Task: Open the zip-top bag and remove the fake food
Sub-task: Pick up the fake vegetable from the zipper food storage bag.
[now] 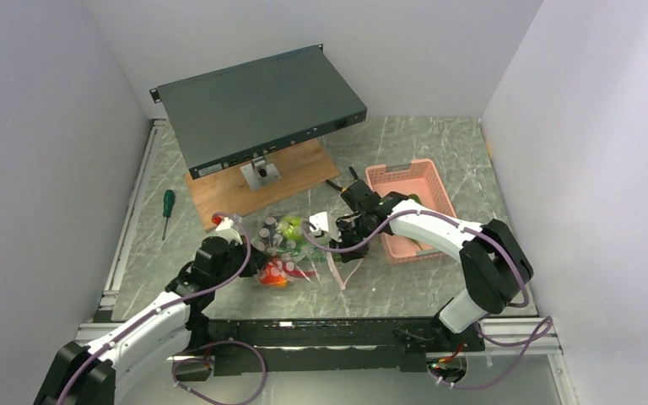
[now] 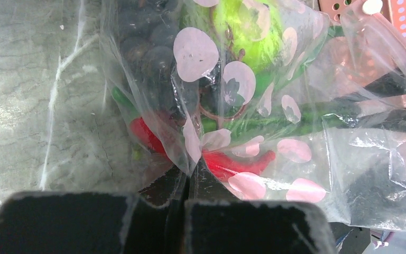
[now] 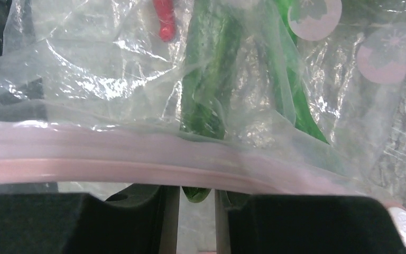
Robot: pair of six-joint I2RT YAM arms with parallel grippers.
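Where the top view looks down on the grey-green marbled surface [image 1: 439,152], the clear, floppy plastic zip-top bag [image 1: 297,246] printed with round pinkish dots lies near the middle, between the 2 arms. The glossy plastic fake food [image 1: 291,226] is inside it. The left gripper [image 1: 253,263] meets the bag's left end and the right gripper [image 1: 337,239] its right end. A pink slotted plastic basket [image 1: 405,179] stands just right of the bag. A dark grey flat metal box [image 1: 257,105] on a brown wooden board [image 1: 304,164] sits behind it, and a green-handled screwdriver [image 1: 167,205] lies well off to the left.

In the left wrist view, the left gripper's black jaws are pressed together, with a fold of the bag's film pinched in the seam between them. Beyond them, inside the bag, show dark purple grapes [image 2: 148,47], a bright green apple [image 2: 243,26], a red piece [image 2: 232,164] and a long green pod [image 2: 296,114].

In the right wrist view, the bag's pink zip strip [image 3: 137,161] runs across just above the right gripper's tips. Its jaws stand a narrow gap apart, with clear film and a green pod's tip showing in the gap. Whether they pinch the bag I cannot tell.
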